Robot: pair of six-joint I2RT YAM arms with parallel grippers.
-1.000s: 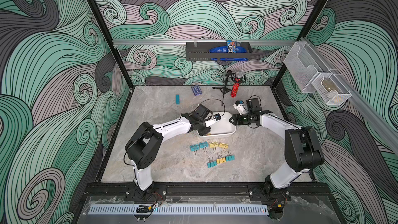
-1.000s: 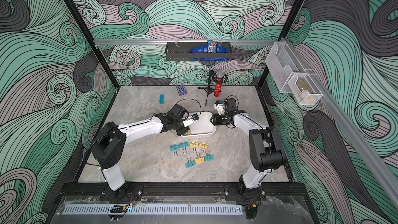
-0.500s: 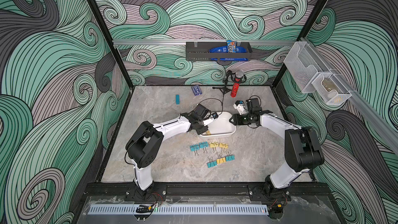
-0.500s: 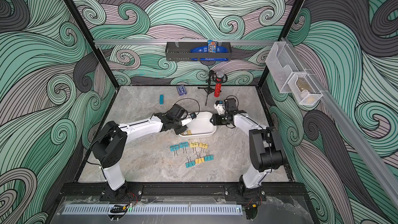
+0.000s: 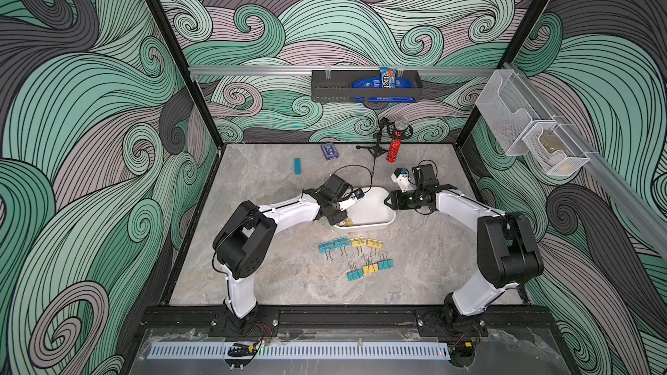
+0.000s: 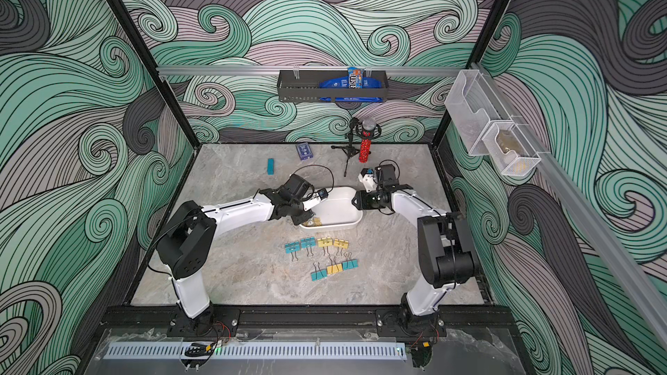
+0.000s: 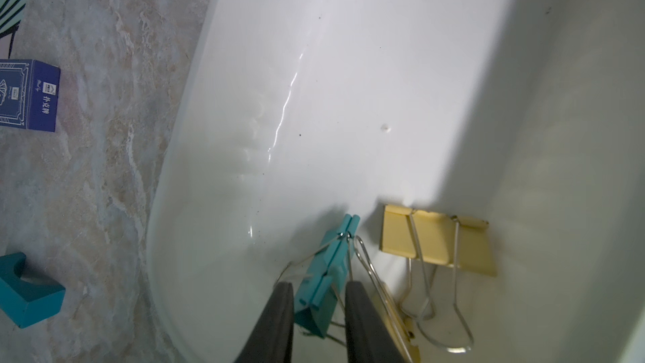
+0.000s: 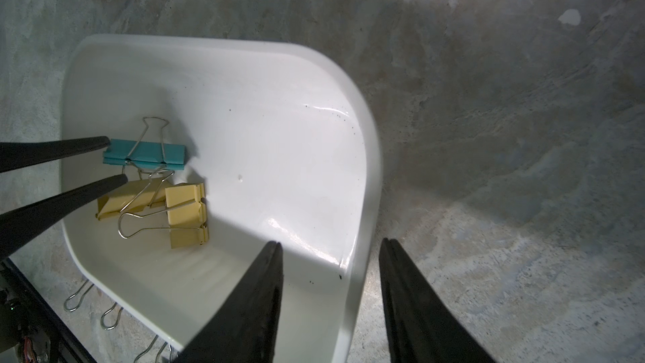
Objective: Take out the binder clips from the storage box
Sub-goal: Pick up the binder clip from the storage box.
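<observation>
The binder clips (image 6: 326,241) are small folding clips with teal or yellow bodies and silver wire loops. Three lie in the near-left corner of the white, shallow plastic storage box (image 5: 375,224): a teal clip (image 7: 324,274) on its edge and two yellow clips (image 8: 186,211) just beside it.

My left gripper (image 7: 319,284) reaches in there with its jaws narrow, one on each side of the teal clip. I cannot tell whether they pinch it. My right gripper (image 8: 331,240) straddles the box's right rim, jaws apart and clear of the wall.

Since a second ago my left wrist has drawn slightly leftward. The box and my right arm have not moved.

Seven clips lie in two rows on the grey marble tabletop (image 5: 270,275). A black wall tray (image 5: 332,88) holds blue packets (image 5: 364,82).
</observation>
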